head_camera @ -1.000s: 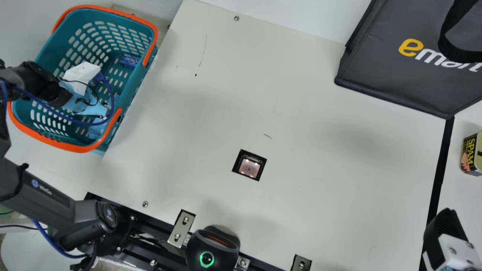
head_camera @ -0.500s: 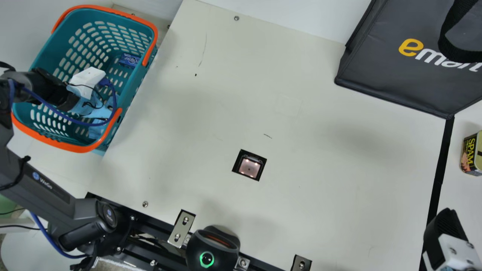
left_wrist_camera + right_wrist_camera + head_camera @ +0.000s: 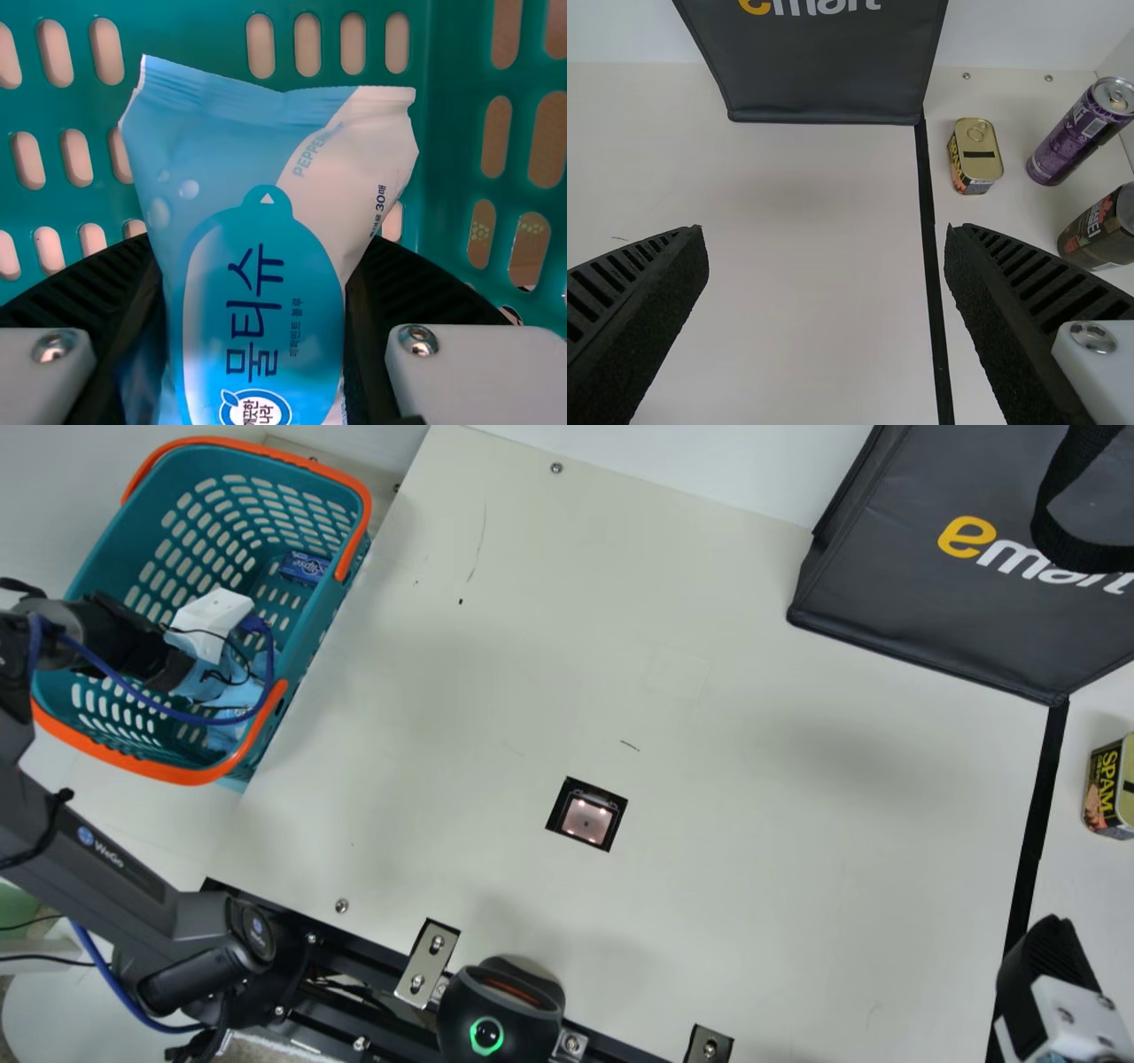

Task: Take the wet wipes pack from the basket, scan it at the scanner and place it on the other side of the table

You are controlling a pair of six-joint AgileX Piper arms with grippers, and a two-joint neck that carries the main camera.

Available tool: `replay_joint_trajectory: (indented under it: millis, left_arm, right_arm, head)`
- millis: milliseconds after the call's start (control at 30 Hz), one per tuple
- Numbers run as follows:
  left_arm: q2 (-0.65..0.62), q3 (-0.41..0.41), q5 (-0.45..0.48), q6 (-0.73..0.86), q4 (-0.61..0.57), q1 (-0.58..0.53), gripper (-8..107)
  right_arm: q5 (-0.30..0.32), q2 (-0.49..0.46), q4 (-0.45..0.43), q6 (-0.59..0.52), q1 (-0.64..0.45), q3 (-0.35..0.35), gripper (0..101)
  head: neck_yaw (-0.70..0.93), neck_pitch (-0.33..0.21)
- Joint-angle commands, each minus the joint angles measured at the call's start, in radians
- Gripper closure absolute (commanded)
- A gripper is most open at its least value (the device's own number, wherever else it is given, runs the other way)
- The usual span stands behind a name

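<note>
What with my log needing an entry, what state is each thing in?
Wet wipes pack: gripped, top edge sealed
Left gripper: shut on the pack
Right gripper: open
Basket: open-topped
Scanner window: lit
Black device: green ring lit
Flat tin: closed, upright
Purple can: upright
Dark can: upright
Dark bag: upright

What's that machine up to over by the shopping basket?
A robot has its left fingers closed around a blue-and-white pack of wet wipes, down inside the green basket. Its right fingers are apart and hold nothing. The pack is well away from the lit square window in the table, which is probably the scanner, so it looks like the picking-up stage, before any scanning.
</note>
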Motion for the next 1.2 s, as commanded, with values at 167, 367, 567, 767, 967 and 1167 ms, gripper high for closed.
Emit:
replay_joint_trajectory:
  millis: [167, 367, 567, 767, 967, 1167]
  left_arm:
    - [-0.018, 0.006, 0.007, 0.014, -0.025, 0.007, 107]
    - [-0.08, 0.014, 0.01, 0.026, -0.064, 0.01, 107]
    - [-0.189, 0.047, -0.029, 0.038, -0.11, -0.004, 107]
    - [-0.312, 0.091, -0.094, 0.022, -0.136, -0.032, 107]
    - [-0.433, 0.123, -0.142, -0.046, -0.118, -0.064, 107]
    - [-0.537, 0.125, -0.139, -0.153, -0.071, -0.081, 107]
  right_arm:
    - [0.0, 0.0, 0.0, 0.0, 0.0, 0.0, 6]
    - [0.0, 0.0, 0.0, 0.0, 0.0, 0.0, 6]
    - [0.0, 0.0, 0.0, 0.0, 0.0, 0.0, 6]
    - [0.0, 0.0, 0.0, 0.0, 0.0, 0.0, 6]
    - [0.0, 0.0, 0.0, 0.0, 0.0, 0.0, 6]
    - [0.0, 0.0, 0.0, 0.0, 0.0, 0.0, 6]
  head:
    - [0.002, -0.029]
    - [0.002, -0.029]
    - [0.002, -0.029]
    - [0.002, -0.029]
    - [0.002, -0.029]
    - [0.002, -0.029]
